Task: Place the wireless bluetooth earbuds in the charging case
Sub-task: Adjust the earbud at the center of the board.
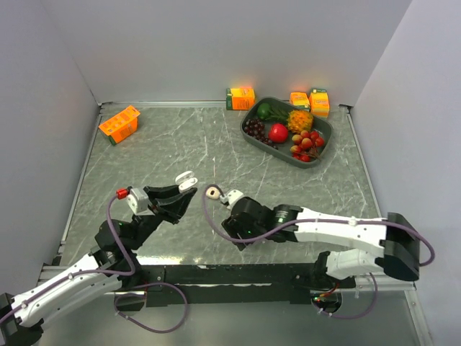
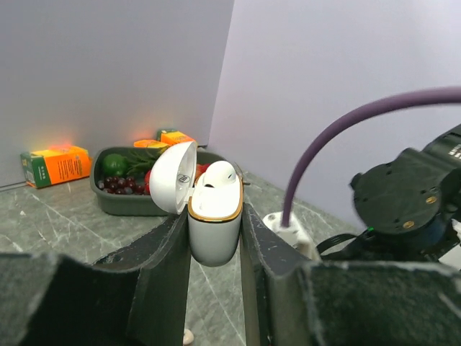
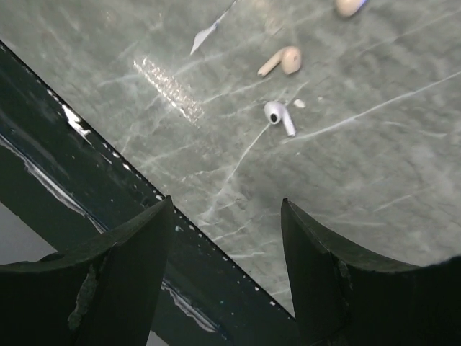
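Nearest, at the table's (image 1: 180,144) front edge, both arm bases sat side by side. The L arm reached up and fwd from the bottom left. The L gripper (image 1: 184,189) was clamped tight on the charging case (image 1: 186,178), one finger on each side of its lower body, w/ the case upright and clear of the table.

L wrist cam: the case lid (image 2: 173,176) was flipped open to the left and a gold-coloured rim ran round the mouth. One white earbud (image 2: 220,175) sat inside, its rounded head poking above the rim. Couldn't tell if the other slot was filled.

The R arm came in low from the right, its head just beside the case, not touching it. A purple cable (image 2: 346,122) arched over it. The R gripper (image 3: 227,205) pointed down at the marbled top, jaws wide apart, nothing btwn them.

R wrist cam: a loose white earbud (image 3: 279,117) lay on the table beyond the fingertips, w/ a beige earbud (image 3: 281,61) near it but apart. A 2nd beige bit (image 3: 349,6) lay further on, cropped by the frame edge, so too little showed to call it. None was touched. In the top view the R arm hid only the two earbuds.

Far side: an orange carton (image 1: 119,124) at far left and a dark tray (image 1: 270,148) of fruit at far right. Behind the tray stood a back carton (image 1: 240,98) at its left end and a carton pair (image 1: 310,101) at its far end.
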